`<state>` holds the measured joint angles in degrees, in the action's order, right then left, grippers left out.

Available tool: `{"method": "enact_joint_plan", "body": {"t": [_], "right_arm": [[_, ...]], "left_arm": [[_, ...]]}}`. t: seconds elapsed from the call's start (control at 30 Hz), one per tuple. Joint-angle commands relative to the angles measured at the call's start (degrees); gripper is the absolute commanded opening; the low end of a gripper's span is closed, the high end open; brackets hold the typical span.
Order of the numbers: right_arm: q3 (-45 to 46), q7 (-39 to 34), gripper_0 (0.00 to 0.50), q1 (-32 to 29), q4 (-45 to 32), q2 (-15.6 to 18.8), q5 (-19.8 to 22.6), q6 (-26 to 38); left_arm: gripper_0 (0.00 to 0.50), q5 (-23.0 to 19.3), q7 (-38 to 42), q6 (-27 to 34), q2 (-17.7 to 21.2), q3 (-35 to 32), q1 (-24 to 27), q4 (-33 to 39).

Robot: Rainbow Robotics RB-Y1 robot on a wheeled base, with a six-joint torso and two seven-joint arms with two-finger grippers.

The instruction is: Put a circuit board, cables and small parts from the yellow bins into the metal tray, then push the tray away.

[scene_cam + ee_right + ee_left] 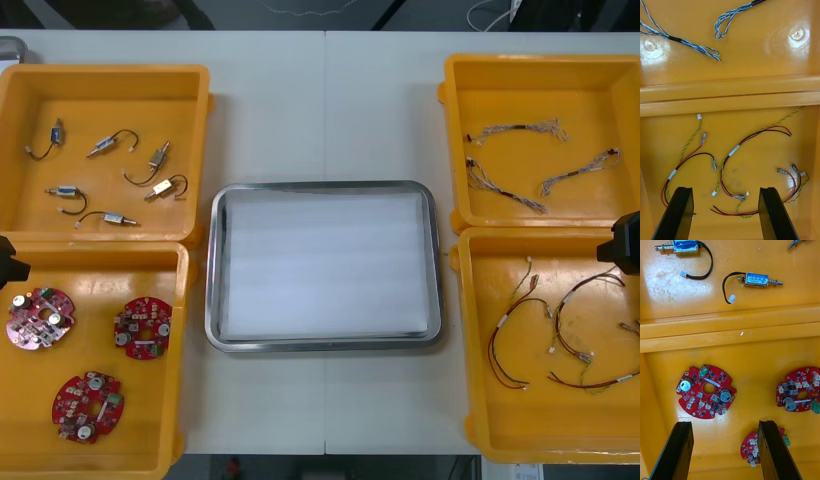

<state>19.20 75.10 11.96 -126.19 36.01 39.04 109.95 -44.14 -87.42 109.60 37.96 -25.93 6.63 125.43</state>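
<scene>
Three round red circuit boards (142,327) lie in the near left yellow bin (182,380). My left gripper (725,455) hangs open above that bin, with one board (706,396) just beyond its fingers and another (752,450) partly between them. My right gripper (725,215) is open over the near right bin (470,380), above red, yellow and black cables (752,139). The metal tray (212,270), white inside, sits between the bins with nothing in it.
The far left bin (105,78) holds several small metal parts (110,145) with black leads. In the far right bin (540,68) lie twisted blue and white cables (510,192). Bin walls stand just beyond each gripper. Bare table lies beyond the tray.
</scene>
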Motion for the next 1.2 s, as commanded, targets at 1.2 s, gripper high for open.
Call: {"method": "enact_joint_plan", "body": {"t": [1.2], "right_arm": [[11.56,-10.15,0.5,-13.72,-3.72,-0.5,2.1,0.05]], "left_arm": [[0.5,4.5,5.41,-11.07,5.81,13.89,-5.93,-7.48]]}}
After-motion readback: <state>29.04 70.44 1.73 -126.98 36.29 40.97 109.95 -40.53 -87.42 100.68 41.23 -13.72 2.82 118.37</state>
